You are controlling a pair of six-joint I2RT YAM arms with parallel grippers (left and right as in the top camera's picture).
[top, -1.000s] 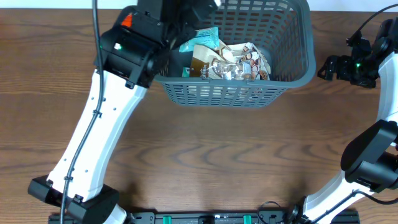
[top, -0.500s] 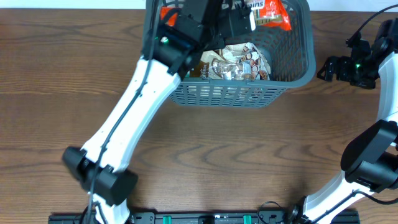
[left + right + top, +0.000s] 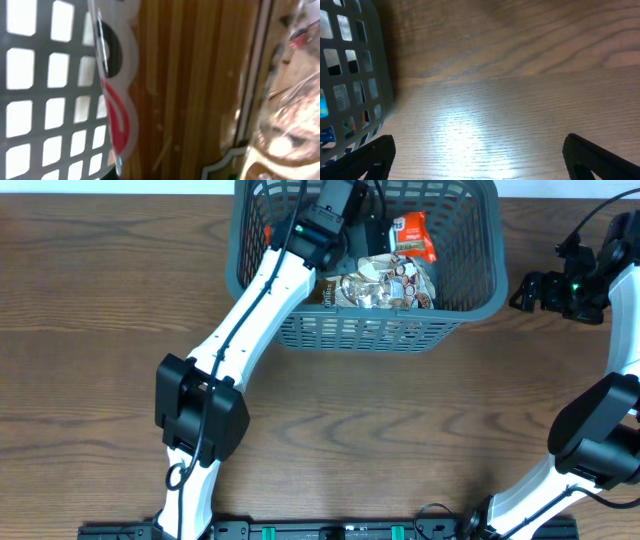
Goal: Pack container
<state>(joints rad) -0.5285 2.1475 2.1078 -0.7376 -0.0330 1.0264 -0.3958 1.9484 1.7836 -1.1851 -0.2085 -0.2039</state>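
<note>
Reaching into the container [image 3: 470, 305] at the table's [image 3: 100, 330] far edge, your left gripper [image 3: 385, 228] holds an orange snack packet [image 3: 412, 235]. Your right gripper [image 3: 480, 150] rests spread, outside the container. The step is probably placing: next, release and lift clear.

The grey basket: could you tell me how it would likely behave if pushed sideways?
The basket would probably slide, not tip: it sits wide and flat on the table. Likely light: lattice walls, only packets inside.
</note>
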